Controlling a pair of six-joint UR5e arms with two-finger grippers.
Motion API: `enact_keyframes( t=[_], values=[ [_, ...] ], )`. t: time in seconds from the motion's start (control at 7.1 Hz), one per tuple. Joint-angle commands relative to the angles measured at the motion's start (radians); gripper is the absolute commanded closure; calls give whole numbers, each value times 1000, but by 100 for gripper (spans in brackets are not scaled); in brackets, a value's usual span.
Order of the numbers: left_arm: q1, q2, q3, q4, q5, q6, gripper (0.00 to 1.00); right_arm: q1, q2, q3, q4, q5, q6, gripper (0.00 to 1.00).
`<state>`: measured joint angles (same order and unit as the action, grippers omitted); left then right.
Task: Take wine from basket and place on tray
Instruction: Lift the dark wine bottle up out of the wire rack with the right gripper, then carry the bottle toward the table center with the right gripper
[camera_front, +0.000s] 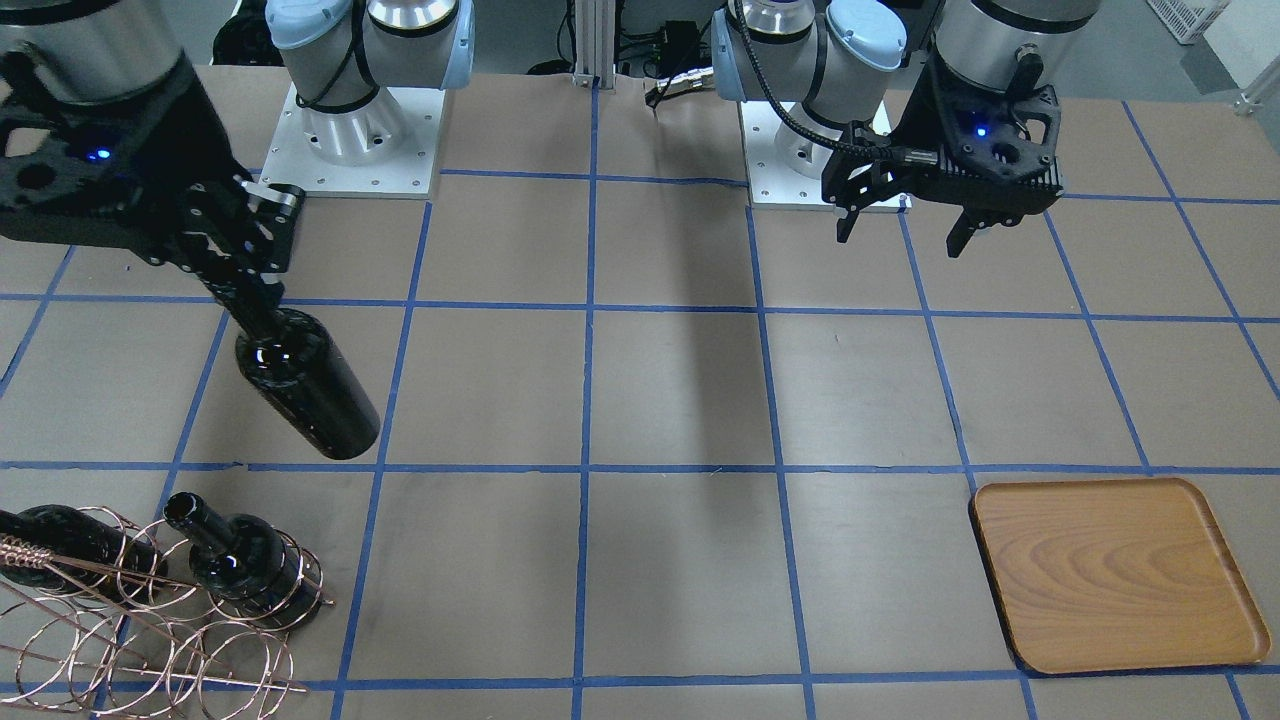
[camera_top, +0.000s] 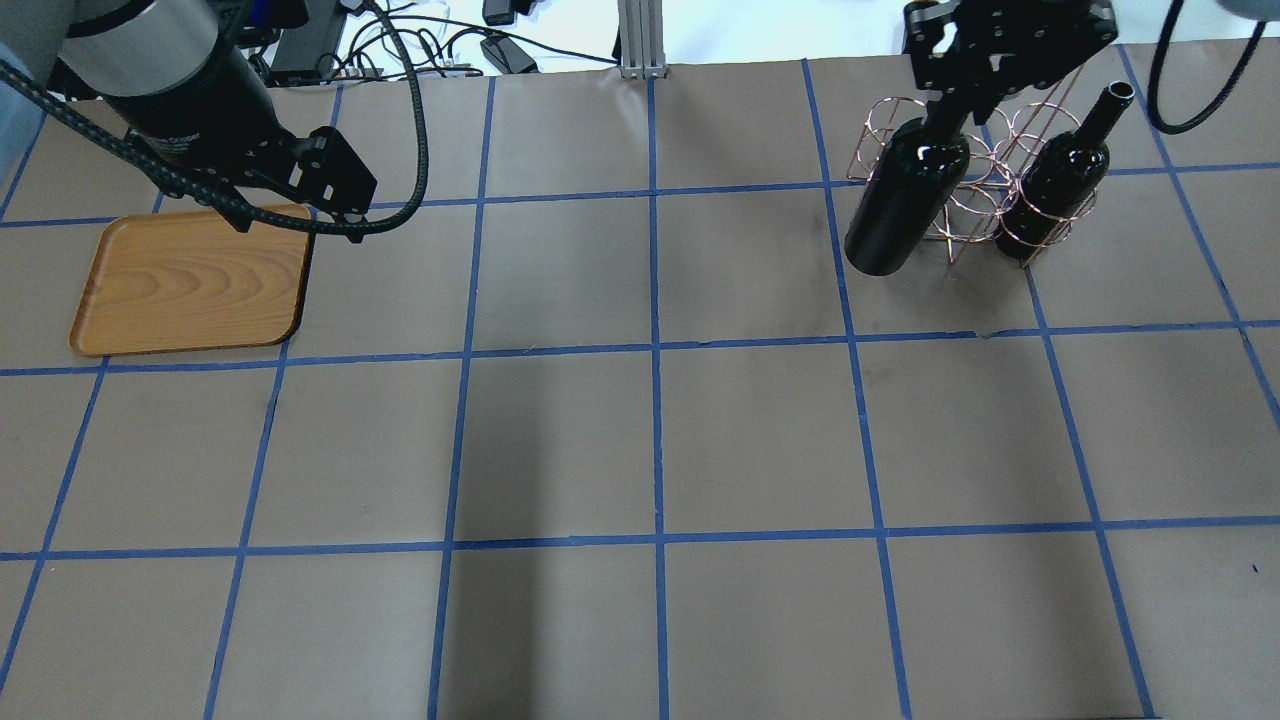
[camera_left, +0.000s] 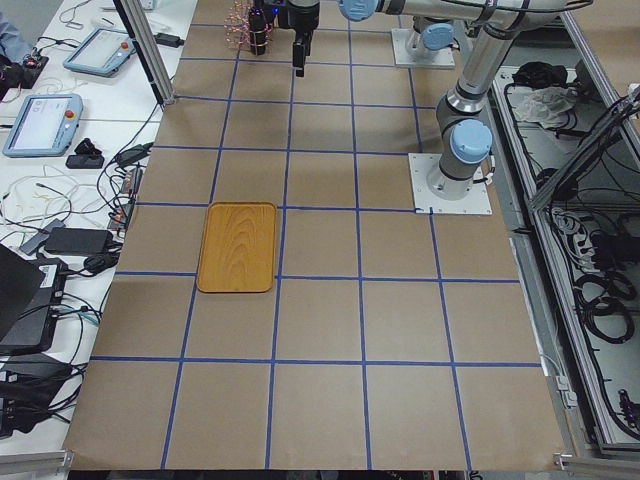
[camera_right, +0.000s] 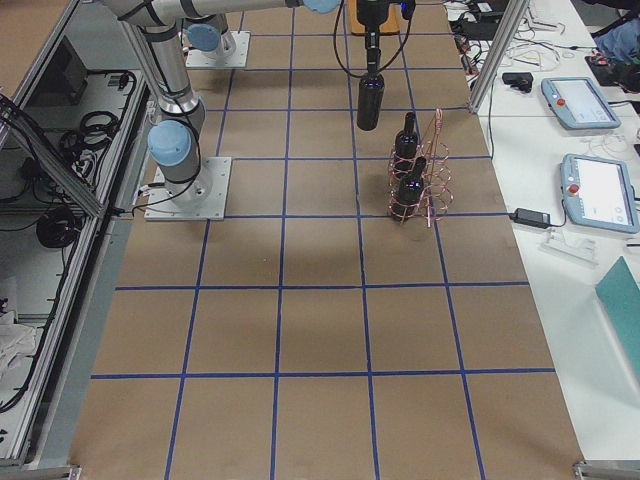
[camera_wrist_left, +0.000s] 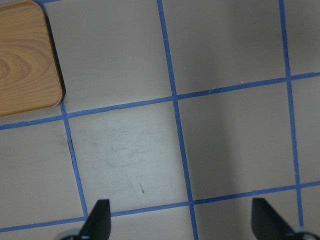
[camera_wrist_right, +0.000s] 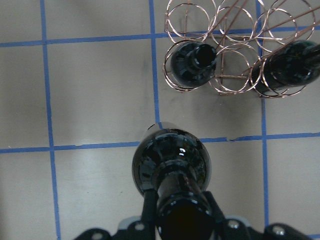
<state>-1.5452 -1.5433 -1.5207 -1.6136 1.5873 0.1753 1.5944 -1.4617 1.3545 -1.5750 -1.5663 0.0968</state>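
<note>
My right gripper is shut on the neck of a near-black wine bottle and holds it upright above the table, just beside the copper wire basket. From overhead the bottle hangs in front of the basket. The right wrist view looks down the held bottle. Two more bottles stand in the basket. The wooden tray lies bare at the far end of the table. My left gripper is open and empty, next to the tray.
The brown table cover has a grid of blue tape. The two arm bases stand on white plates at the robot's edge. A corner of the tray shows in the left wrist view.
</note>
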Motion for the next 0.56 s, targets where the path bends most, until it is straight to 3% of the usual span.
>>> enact_keyframes(
  t=[0.0,0.42],
  values=[
    [4,2,2,1,0,1,0,143,32,44,-90,-4,188,100],
    [5,3,4,1,0,3,0,301,63,128,-201,6,407,100]
  ],
)
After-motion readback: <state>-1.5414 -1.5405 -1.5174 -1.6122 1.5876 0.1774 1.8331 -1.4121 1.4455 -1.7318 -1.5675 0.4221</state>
